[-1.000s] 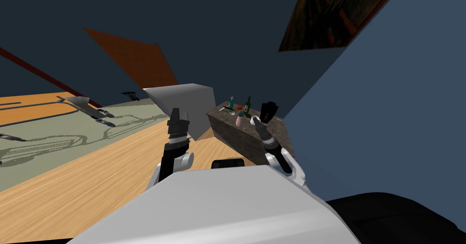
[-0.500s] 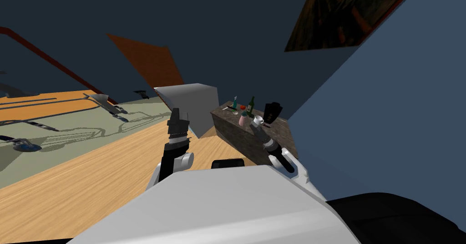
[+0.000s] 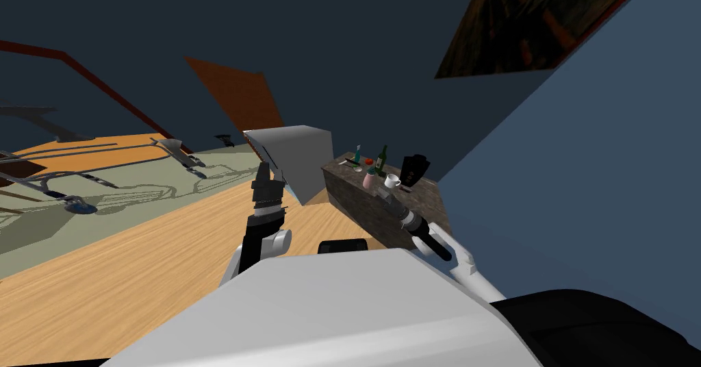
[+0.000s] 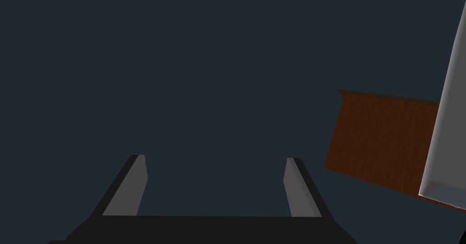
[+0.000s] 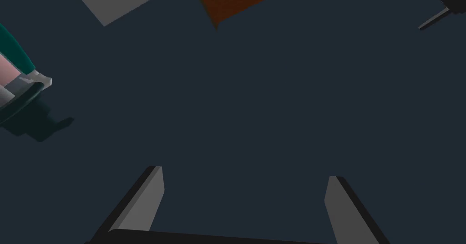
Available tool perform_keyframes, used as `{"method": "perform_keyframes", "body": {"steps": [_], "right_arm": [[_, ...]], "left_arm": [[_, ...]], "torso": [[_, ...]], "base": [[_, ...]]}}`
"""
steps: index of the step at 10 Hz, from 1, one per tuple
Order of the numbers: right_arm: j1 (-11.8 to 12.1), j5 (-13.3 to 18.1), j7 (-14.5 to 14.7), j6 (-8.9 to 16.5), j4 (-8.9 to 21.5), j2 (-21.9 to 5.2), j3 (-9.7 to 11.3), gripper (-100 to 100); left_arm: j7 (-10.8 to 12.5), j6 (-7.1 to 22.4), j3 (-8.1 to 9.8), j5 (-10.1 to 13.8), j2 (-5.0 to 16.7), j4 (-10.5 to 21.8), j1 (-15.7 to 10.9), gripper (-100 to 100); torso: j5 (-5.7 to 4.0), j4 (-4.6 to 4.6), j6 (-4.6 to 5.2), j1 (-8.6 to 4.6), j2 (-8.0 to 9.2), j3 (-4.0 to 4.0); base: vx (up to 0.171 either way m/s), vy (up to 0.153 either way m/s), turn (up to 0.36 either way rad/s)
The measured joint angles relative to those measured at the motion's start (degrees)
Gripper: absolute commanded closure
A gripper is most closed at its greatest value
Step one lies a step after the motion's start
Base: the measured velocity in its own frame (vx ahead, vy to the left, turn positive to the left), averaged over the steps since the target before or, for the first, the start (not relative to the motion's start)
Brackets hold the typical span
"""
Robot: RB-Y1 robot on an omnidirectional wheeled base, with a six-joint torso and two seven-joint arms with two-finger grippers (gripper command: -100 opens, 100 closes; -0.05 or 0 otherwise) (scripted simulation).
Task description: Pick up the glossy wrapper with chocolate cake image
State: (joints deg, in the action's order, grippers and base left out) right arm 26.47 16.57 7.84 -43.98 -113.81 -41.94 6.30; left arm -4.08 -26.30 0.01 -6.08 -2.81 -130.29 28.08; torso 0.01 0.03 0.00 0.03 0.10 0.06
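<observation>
1. Ahead and to the right, a dark stone-patterned worktop point(image 3: 366, 209) is seen against a dark blue wall, standing on a wooden floor point(image 3: 137, 267).
2. Small things are grouped on the worktop: a teal bottle point(image 3: 357, 155), a red item point(image 3: 370, 160), a green bottle point(image 3: 383, 157), a pink item point(image 3: 370, 180), a white mug point(image 3: 392, 180) and a black wrapper point(image 3: 414, 170).
3. A small flat pale item point(image 3: 349, 163) is seen at the worktop's far end just beside the teal bottle. It is too small to be identified with certainty.
4. The right end effector point(image 3: 385, 190) is held at the worktop's near end, close to the mug and the pink item. In the right wrist view its fingers point(image 5: 152, 195) are spread apart and nothing is gripped between them.
5. The left end effector point(image 3: 262, 170) is raised upright in front of a grey box point(image 3: 298, 154) on the floor. In the left wrist view its fingers point(image 4: 136, 182) are likewise parted and nothing is held.
6. A grey-green rug point(image 3: 137, 195) is laid on the floor to the left, and a dark painting point(image 3: 541, 27) is hung on the wall above.
</observation>
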Motion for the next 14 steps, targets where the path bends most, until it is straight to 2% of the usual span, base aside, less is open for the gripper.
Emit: {"method": "perform_keyframes", "body": {"steps": [2,7,8,10,11,13,14], "right_arm": [[0.5,1.1,0.4,-0.8,1.4,-3.5,0.5,-100],[-0.1,3.1,1.1,-3.8,8.4,-12.3,1.9,-100],[-0.1,3.2,1.1,-3.9,8.6,-13.5,1.9,-100],[-0.6,4.2,1.2,-3.9,10.8,-16.5,3.1,-100],[-0.1,4.7,1.6,-4.8,12.6,-18.1,3.3,-100],[0.3,4.8,1.5,-5.2,13.3,-21.0,3.2,-100],[1.1,5.1,1.8,-5.7,14.6,-22.7,3.3,-100]], "left_arm": [[0.0,0.0,0.00,0.0,0.0,0.0,0.0,0],[0.0,0.0,0.01,0.0,0.0,0.0,0.0,0],[0.0,0.0,0.01,0.0,0.0,0.0,0.0,0],[0.0,0.0,0.01,0.0,0.0,0.0,0.0,0],[0.0,0.0,0.00,0.0,0.0,0.0,0.0,0],[0.0,0.0,0.01,0.0,0.0,0.0,0.0,0],[0.0,0.0,0.00,0.0,0.0,0.0,0.0,0]], "torso": [[0.00,0.01,0.01,0.02,0.03,0.02],[0.00,0.00,0.04,-0.01,-0.02,-0.01],[-0.01,0.00,0.04,-0.05,-0.05,-0.02],[-0.01,-0.01,0.04,-0.04,-0.07,-0.04],[-0.01,-0.01,0.02,-0.01,-0.06,-0.03],[-0.01,-0.01,0.04,-0.04,-0.08,-0.04],[-0.01,-0.02,0.02,-0.03,-0.10,-0.05]], "base": [[-0.030,0.027,0.095],[-0.019,0.024,0.076],[-0.007,0.016,0.125],[-0.008,0.020,0.095],[-0.006,0.019,0.076],[0.001,0.013,0.068],[0.004,0.013,0.067]]}}
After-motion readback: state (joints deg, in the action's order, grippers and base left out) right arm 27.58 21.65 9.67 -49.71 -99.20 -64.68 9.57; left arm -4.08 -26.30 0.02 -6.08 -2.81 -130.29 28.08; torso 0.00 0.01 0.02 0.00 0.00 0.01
